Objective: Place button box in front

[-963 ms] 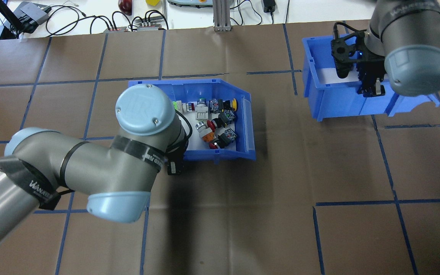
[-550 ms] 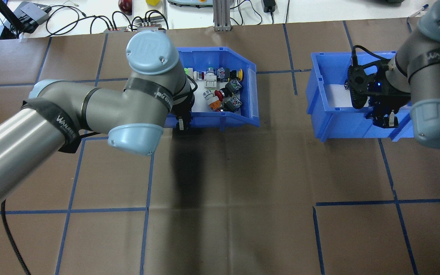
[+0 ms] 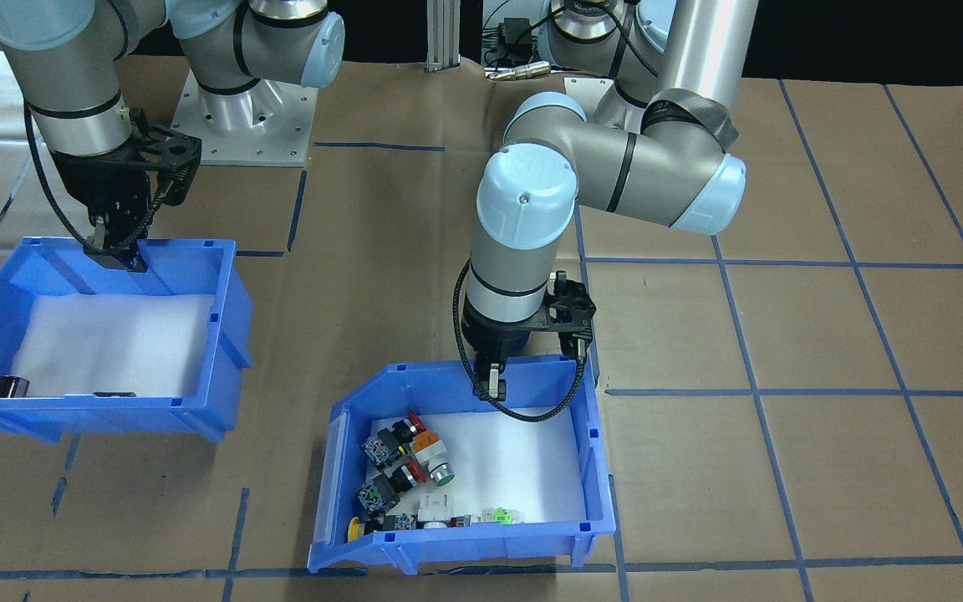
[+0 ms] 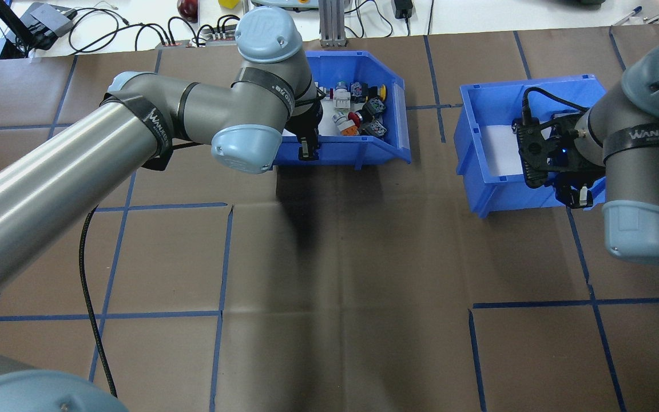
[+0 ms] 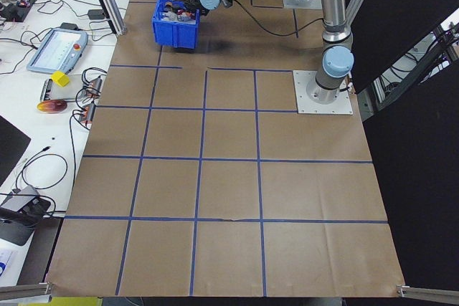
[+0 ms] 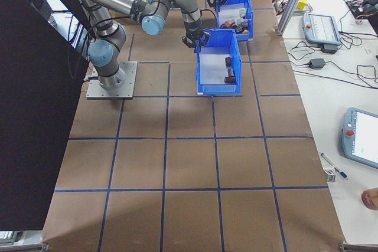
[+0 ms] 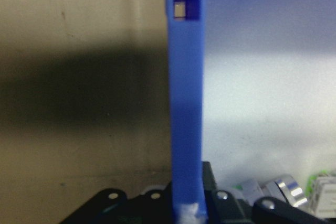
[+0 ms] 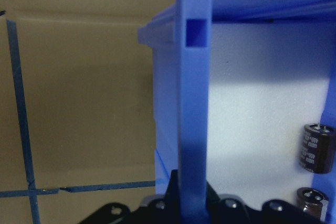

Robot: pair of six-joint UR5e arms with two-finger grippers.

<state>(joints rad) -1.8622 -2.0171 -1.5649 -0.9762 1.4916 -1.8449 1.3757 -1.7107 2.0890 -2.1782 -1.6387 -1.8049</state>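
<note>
The button box (image 4: 352,154) is a blue bin with white foam and coloured push-buttons (image 4: 361,111), standing near the table's far edge. My left gripper (image 4: 306,150) is shut on its near wall, and that wall (image 7: 186,129) runs between the fingers in the left wrist view. From the front the button box (image 3: 465,543) shows low in the middle, with the left gripper (image 3: 494,385) on its rim. My right gripper (image 4: 578,197) is shut on the wall of a second blue bin (image 4: 472,149). I cannot tell whether either bin is off the table.
The second bin (image 3: 97,422) holds dark cylinders (image 8: 317,148) on white foam. Brown paper with a blue tape grid (image 4: 221,313) covers the table. Cables and devices (image 4: 49,23) and an aluminium post (image 4: 329,23) lie past the far edge.
My left gripper has carried the button box away from the robot and to the right, up to the far edge. The right gripper has drawn the second bin a little nearer.
</note>
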